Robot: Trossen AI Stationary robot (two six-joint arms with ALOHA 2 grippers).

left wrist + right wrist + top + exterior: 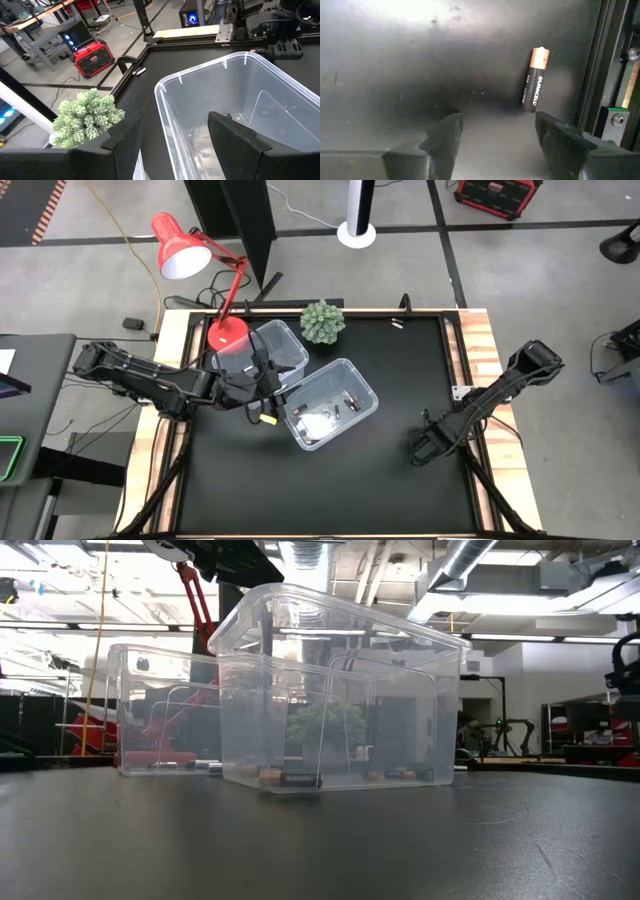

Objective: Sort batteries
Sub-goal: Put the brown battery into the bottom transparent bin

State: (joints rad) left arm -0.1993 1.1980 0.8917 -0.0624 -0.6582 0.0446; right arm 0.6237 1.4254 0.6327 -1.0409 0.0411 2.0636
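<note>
A dark battery with a copper end [535, 80] lies flat on the black mat, just beyond the fingertips of my right gripper [500, 137], which points down at the mat and is open. In the high view this gripper [416, 448] stands near the table's right edge. Two clear bins stand at the table's middle left, a far one [277, 347] and a near one [333, 402]. Several batteries [340, 406] lie on the near bin's floor, also seen in the low view [290, 778]. My left gripper [265, 402] hovers open beside the bins, over a bin's rim [165, 90].
A small green plant [322, 322] stands at the far edge behind the bins. A red desk lamp [185, 250] is at the far left corner. A small dark cylinder [139, 71] lies near the far edge. Bare black mat [390, 490] spreads over the near half.
</note>
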